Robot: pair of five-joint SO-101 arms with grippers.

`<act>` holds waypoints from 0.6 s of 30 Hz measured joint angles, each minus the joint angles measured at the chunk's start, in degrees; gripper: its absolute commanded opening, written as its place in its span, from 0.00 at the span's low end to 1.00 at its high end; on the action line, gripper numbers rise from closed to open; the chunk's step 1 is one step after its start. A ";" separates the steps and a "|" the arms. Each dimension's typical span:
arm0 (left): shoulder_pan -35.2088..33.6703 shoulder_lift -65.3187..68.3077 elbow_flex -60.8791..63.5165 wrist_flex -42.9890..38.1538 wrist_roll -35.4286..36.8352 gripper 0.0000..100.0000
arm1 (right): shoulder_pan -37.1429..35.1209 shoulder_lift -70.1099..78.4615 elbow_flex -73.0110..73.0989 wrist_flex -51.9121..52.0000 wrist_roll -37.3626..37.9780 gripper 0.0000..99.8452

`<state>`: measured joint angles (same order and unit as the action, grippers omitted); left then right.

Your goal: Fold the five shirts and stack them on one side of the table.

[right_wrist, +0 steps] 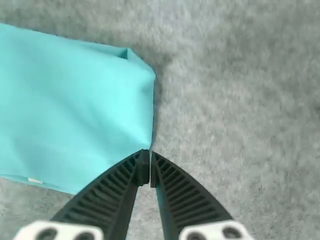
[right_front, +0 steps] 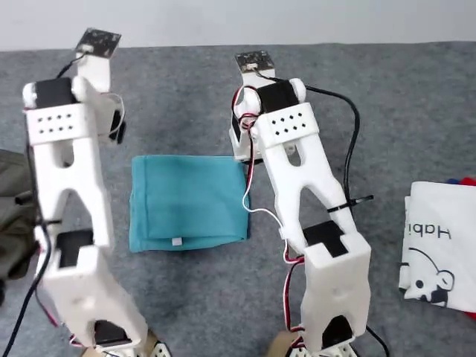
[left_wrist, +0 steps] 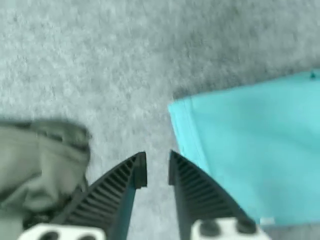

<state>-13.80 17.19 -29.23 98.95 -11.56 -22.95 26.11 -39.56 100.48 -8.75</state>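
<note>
On grey table (right_front: 372, 111), between arms: folded teal shirt (right_front: 186, 201) was laid flat. White printed shirt (right_front: 442, 245) was noted beyond right arm, olive shirt (right_front: 11, 201) beyond left. Left gripper (left_wrist: 157, 170) was held slightly parted beside teal shirt; right gripper (right_wrist: 150, 162) was closed at opposite edge.

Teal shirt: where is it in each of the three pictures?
High view: teal shirt folded flat between the two arms.
Left wrist view: beside the open left gripper.
Right wrist view: its edge by the shut right gripper.
Shared landmark: its small white tag.
</note>
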 measured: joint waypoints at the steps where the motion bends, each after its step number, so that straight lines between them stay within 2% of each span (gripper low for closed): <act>1: -0.70 -2.29 2.73 0.00 0.00 0.02 | 0.00 -0.62 0.70 0.00 -0.09 0.01; 4: -3.52 -7.21 10.20 0.00 0.00 0.01 | 0.00 -2.20 5.01 0.00 -0.70 0.01; 8: -9.05 -12.04 17.05 0.00 0.00 0.01 | -0.70 -3.52 11.52 0.00 -5.10 0.01; 10: -12.31 -14.33 19.43 0.00 0.00 0.01 | -2.02 -3.52 14.15 0.00 -7.21 0.04; 16: -17.58 -19.69 24.35 0.09 0.00 0.02 | -5.01 -2.81 16.00 0.00 -14.07 0.36; 18: -18.20 -20.57 25.41 0.00 0.00 0.02 | -5.54 -1.41 16.00 -0.18 -17.23 0.42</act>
<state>-32.00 -3.38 -3.82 98.95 -11.56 -28.48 24.70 -23.56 100.31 -25.98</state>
